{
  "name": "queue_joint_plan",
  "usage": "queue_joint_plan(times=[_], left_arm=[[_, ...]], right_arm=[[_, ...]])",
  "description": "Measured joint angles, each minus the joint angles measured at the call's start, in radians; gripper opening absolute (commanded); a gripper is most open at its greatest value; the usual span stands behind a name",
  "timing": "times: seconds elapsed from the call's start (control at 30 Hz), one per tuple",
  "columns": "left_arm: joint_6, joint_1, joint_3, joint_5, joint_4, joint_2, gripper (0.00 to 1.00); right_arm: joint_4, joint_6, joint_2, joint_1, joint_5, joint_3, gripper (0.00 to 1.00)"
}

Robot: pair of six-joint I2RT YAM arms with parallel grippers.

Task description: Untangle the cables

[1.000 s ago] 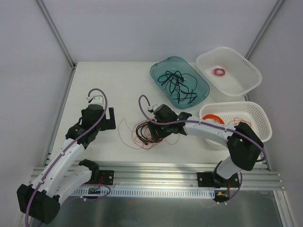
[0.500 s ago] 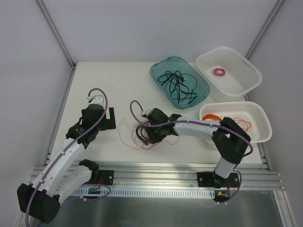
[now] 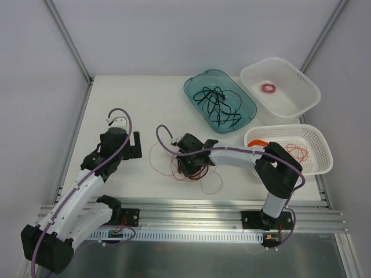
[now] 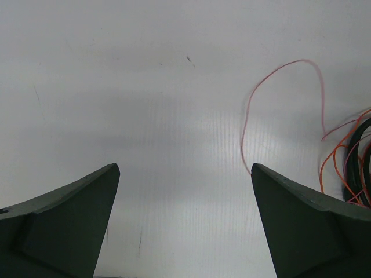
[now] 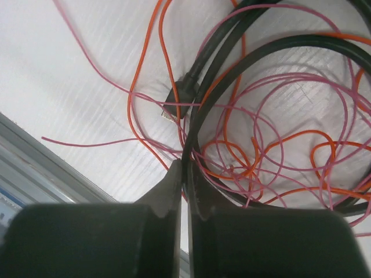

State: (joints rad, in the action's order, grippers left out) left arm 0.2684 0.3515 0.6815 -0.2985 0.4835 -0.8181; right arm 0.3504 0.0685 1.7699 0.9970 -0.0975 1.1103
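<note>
I am pressing my right gripper [image 3: 188,168] down into the cables [image 3: 174,165], which are lying in a loose tangle on the table [image 3: 116,98], a little toward 6 o'clock of its middle. In the right wrist view, the fingers of the right gripper [image 5: 184,168] are pressed together and are pinching a strand of the black cord [image 5: 220,40] where it is running down into the seam between them. Thin red and pink wires are crossing just above the tips, and a small plug [image 5: 178,101] is lying at about 12 o'clock of the pinch.

I am holding my left gripper [image 3: 134,145] spread wide at 9 o'clock of the tangle, apart from it and gripping nothing. Seen from the left wrist, the left gripper [image 4: 184,168] is hanging over bare table, with one red loop of the cables [image 4: 245,124] lying at 2 o'clock.

A teal tray [image 3: 194,87] holding more black cord is sitting at 1 o'clock of the tangle, well apart.
</note>
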Motion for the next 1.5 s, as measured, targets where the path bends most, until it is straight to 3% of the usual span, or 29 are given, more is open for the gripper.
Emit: queue_joint_plan(times=[0.2,0.5,0.63,0.87,1.07,1.2,1.5], left_arm=[[0.0,0.0,0.0,0.0,0.0,0.0,0.99],[0.0,0.0,0.0,0.001,0.0,0.0,0.99],[0.0,0.0,0.0,0.001,0.0,0.0,0.99],[-0.001,0.0,0.0,0.001,0.0,0.001,0.99],[0.002,0.0,-0.001,0.018,0.0,0.031,0.99],[0.054,0.0,-0.006,0.118,-0.006,0.102,0.99],[0.345,0.02,-0.17,0.385,-0.184,0.248,0.97]], right_arm=[[0.084,-0.004,-0.036,0.005,0.008,0.049,0.01],[0.232,-0.019,-0.214,0.01,0.021,0.349,0.01],[0.206,-0.011,-0.315,0.01,-0.011,0.421,0.01],[0.125,0.044,-0.406,0.01,-0.06,0.434,0.01],[0.02,0.132,-0.368,0.013,-0.137,0.283,0.01],[0.012,0.172,-0.331,0.014,-0.133,0.226,0.01],[-0.079,0.232,-0.332,0.014,-0.13,0.197,0.01]])
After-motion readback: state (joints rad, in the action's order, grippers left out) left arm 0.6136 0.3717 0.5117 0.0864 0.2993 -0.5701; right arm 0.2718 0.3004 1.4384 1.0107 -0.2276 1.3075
